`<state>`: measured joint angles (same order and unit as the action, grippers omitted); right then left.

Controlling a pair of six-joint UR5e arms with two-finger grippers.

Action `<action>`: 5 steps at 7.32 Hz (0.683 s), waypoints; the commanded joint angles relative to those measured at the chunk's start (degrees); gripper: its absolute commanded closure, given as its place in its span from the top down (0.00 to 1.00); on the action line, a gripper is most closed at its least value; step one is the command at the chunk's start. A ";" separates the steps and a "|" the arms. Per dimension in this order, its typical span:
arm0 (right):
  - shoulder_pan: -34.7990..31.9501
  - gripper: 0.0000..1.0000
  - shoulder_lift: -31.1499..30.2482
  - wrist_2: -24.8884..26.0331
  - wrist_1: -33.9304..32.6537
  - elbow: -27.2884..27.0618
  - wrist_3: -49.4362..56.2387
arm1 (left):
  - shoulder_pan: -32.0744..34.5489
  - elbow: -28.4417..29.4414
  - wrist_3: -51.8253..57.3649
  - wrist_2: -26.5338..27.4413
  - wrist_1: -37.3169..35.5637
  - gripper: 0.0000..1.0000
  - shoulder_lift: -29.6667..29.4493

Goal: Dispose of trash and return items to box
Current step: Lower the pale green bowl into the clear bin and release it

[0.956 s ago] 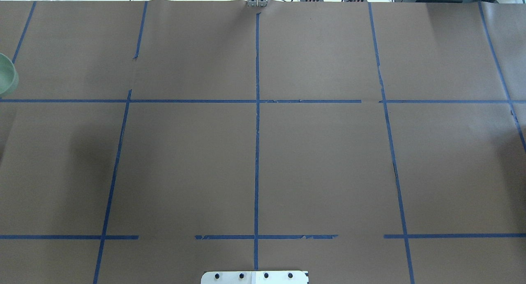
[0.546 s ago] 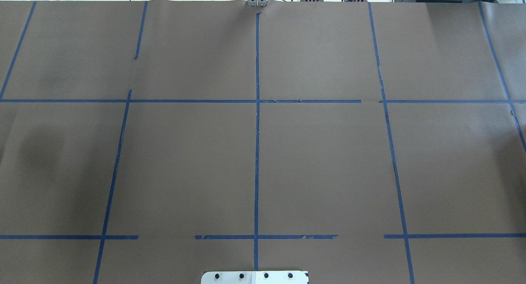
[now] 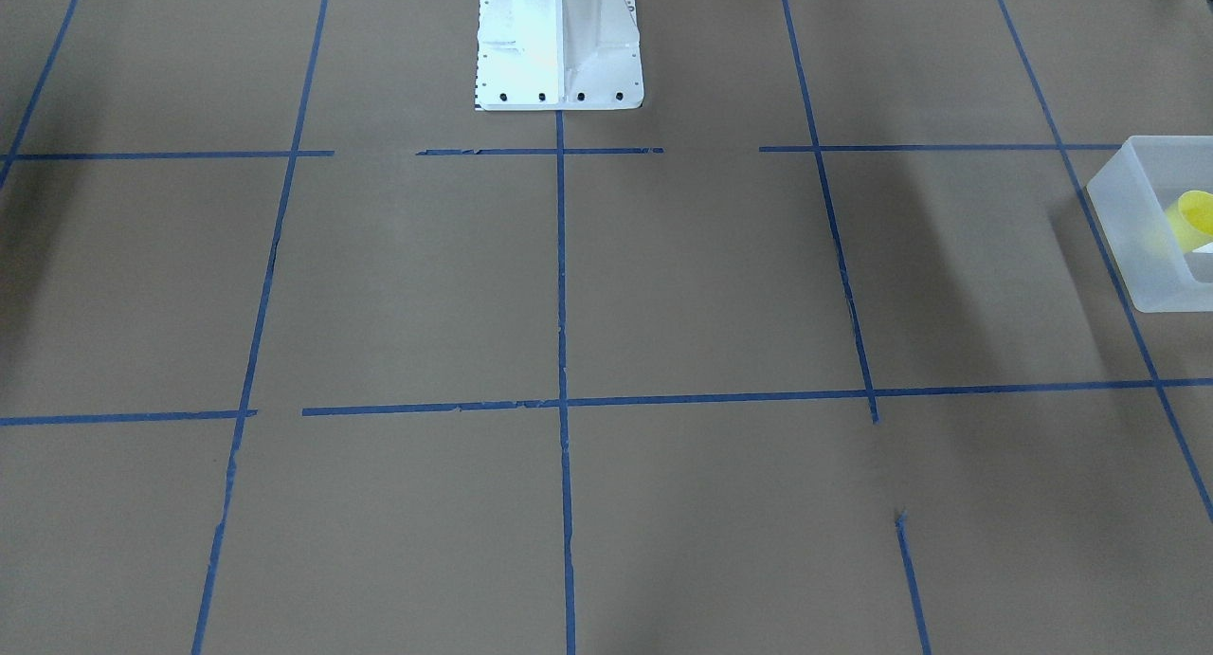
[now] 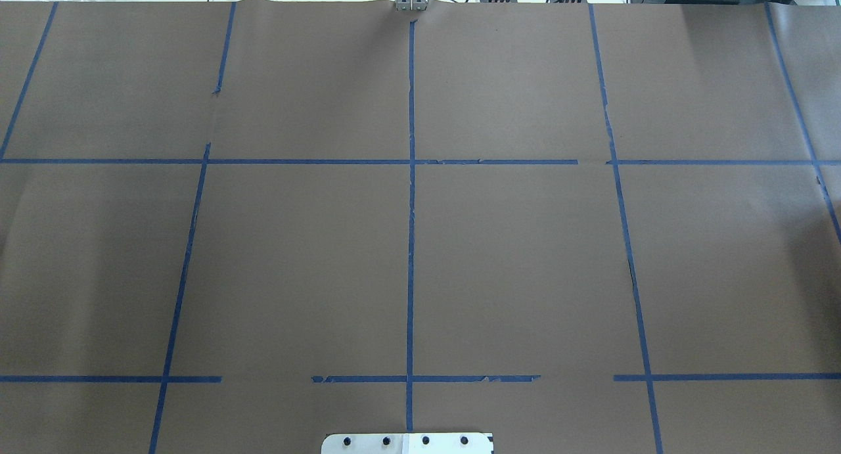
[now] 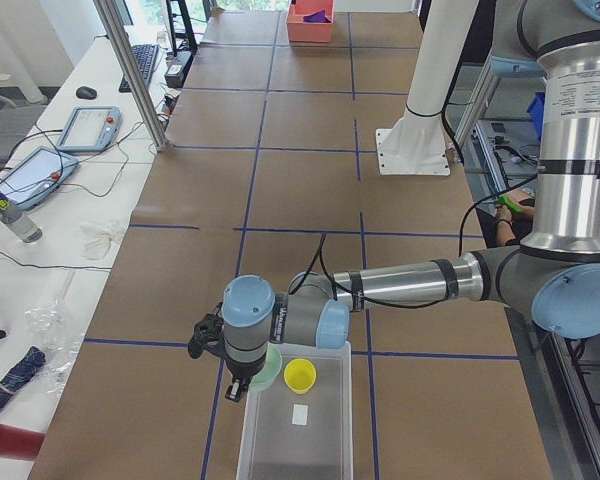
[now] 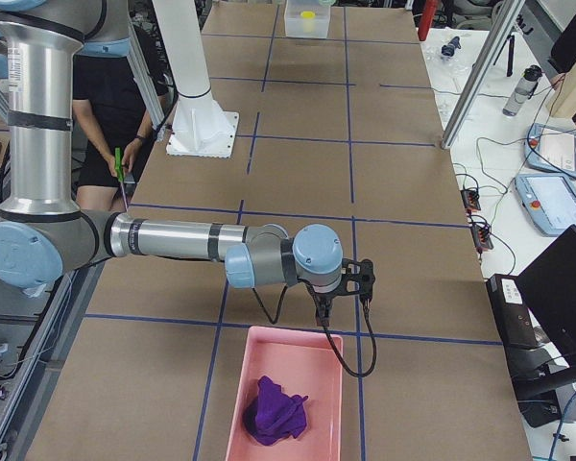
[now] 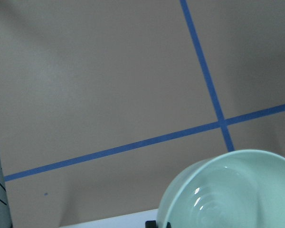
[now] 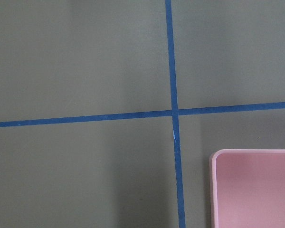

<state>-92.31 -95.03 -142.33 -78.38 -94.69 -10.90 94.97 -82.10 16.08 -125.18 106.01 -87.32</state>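
Observation:
The box, a frosted translucent bin [image 5: 295,432], stands at the table's left end; it also shows in the front-facing view [image 3: 1149,257] and far off in the exterior right view [image 6: 305,23]. The yellow cup [image 5: 300,375] lies inside it, also seen in the front-facing view [image 3: 1192,217]. My left gripper [image 5: 237,386] is at the bin's far left corner, shut on a pale green bowl [image 5: 269,369] that fills the left wrist view's lower right [image 7: 232,190]. My right gripper [image 6: 341,300] hangs over the table just beyond a pink tray [image 6: 232,403]; I cannot tell whether it is open.
The pink tray holds a crumpled purple cloth [image 6: 274,408]; its corner shows in the right wrist view [image 8: 251,190]. The white robot base [image 3: 557,39] stands at mid-table. Tablets and cables lie past the table's far edge [image 5: 40,170]. A person [image 6: 125,106] stands behind the robot.
The green bowl at the overhead view's left edge one second ago has gone out of that view to the left, and the arm's shadow followed it.

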 commanded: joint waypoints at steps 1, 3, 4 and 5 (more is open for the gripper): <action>0.03 1.00 0.02 0.04 -0.02 -0.41 0.00 | 1.09 6.56 1.41 4.21 7.84 0.00 3.81; 0.20 1.00 0.11 0.30 -0.02 -0.76 -0.09 | 1.09 8.71 1.41 7.06 10.80 0.00 4.36; 0.20 1.00 0.11 0.30 -0.02 -0.85 -0.09 | 1.09 8.72 1.33 7.06 10.80 0.00 4.36; 0.38 1.00 0.20 0.30 -0.02 -0.85 -0.09 | 1.09 8.63 0.89 6.97 10.71 0.42 4.36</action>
<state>-92.07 -94.90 -142.04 -78.40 -95.46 -10.98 96.06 -73.59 17.33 -118.33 116.56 -83.03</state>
